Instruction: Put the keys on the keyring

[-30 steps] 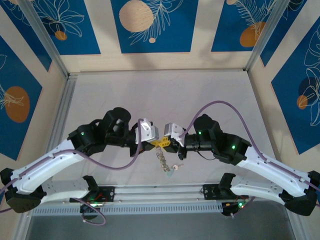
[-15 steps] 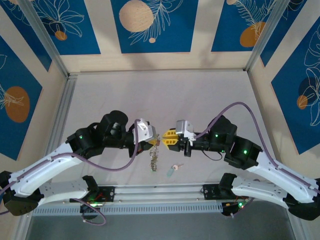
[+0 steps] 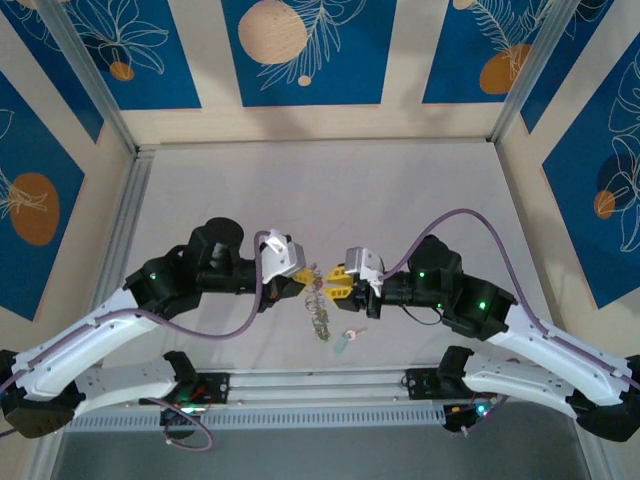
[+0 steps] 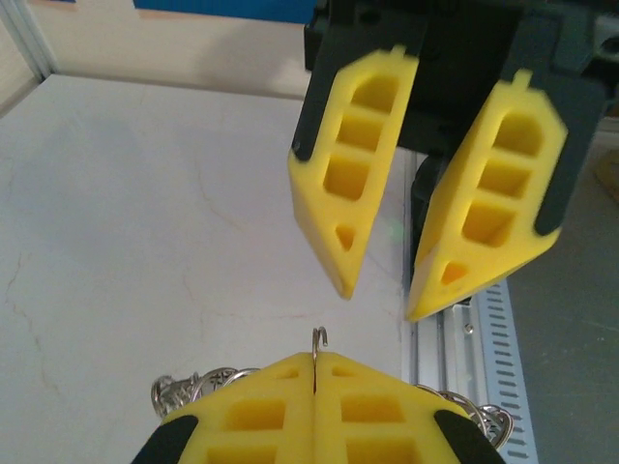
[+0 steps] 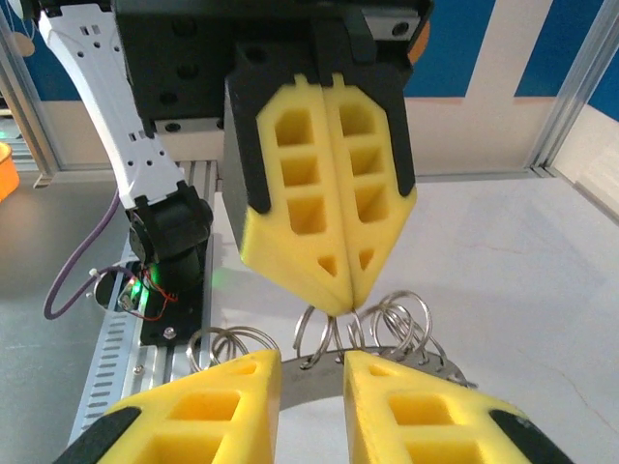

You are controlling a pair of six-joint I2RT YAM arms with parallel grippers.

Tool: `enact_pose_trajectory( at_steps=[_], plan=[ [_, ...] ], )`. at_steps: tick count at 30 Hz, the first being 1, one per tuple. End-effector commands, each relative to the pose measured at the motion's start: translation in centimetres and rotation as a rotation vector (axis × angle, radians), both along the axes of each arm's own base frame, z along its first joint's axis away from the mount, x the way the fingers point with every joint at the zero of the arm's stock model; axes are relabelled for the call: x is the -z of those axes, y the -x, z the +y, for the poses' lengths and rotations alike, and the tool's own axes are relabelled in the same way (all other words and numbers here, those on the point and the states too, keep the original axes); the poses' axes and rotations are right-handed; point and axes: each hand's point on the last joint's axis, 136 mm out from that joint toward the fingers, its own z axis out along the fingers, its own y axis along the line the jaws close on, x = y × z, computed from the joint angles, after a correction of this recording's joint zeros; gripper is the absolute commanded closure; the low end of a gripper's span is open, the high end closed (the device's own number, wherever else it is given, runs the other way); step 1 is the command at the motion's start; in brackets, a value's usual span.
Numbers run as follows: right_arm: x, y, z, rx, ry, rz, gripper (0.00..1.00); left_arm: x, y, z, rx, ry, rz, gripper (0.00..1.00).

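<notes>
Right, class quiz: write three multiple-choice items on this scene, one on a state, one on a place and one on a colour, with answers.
1. The left gripper is: A shut on the keyring; B open; C holding a cup.
2. The loose key lies: A on the table, near its front edge; B by the far wall; C threaded on the keyring.
3. The grippers' fingers are: A red; B yellow; C green.

Answers:
1 A: in the left wrist view its fingers meet on the ring's wire.
2 A: from above, it sits apart on the surface, nearer than the hanging ring.
3 B: both wrist views show yellow fingers.
</notes>
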Motion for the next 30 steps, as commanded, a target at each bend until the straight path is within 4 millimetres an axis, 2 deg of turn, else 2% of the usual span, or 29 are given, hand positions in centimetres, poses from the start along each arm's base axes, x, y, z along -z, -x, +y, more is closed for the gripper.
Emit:
enact_pose_trajectory(
  at_steps=[1,9,20,23,25,28,30],
  plan=[
    [0.2,-0.6,-0.1,0.022,-0.006,0.013,0.76,-2.1,0.7,-0.2,0.047,0.089,-0.01,1.0],
    [0.3,-2.1,0.4,0.029,-0.029,0.05,0.81,-2.4,1.0,-0.2,0.068,0.105,-0.014,1.0],
    [0.7,-2.3,0.5,0.039,-0.031,0.086,0.83,-2.4,0.6,0.0,0.048,0.11,-0.025,1.0],
    [1.3,-3.3,-0.6,0.141,-0.029,0.13,0.76,-1.6,0.0,0.2,0.017,0.084,-0.029,1.0],
    [2.1,-4.2,-1.9,0.242,-0.031,0.191,0.65,-1.2,-0.4,0.3,-0.005,0.074,-0.03,1.0],
    [4.8,-5.3,-4.8,0.444,0.008,0.353,0.49,-0.6,-0.9,0.8,-0.045,0.065,-0.027,1.0],
    [7.7,-5.3,-7.1,0.59,0.052,0.504,0.39,-0.5,-1.0,1.2,-0.063,0.072,-0.027,1.0]
  ],
)
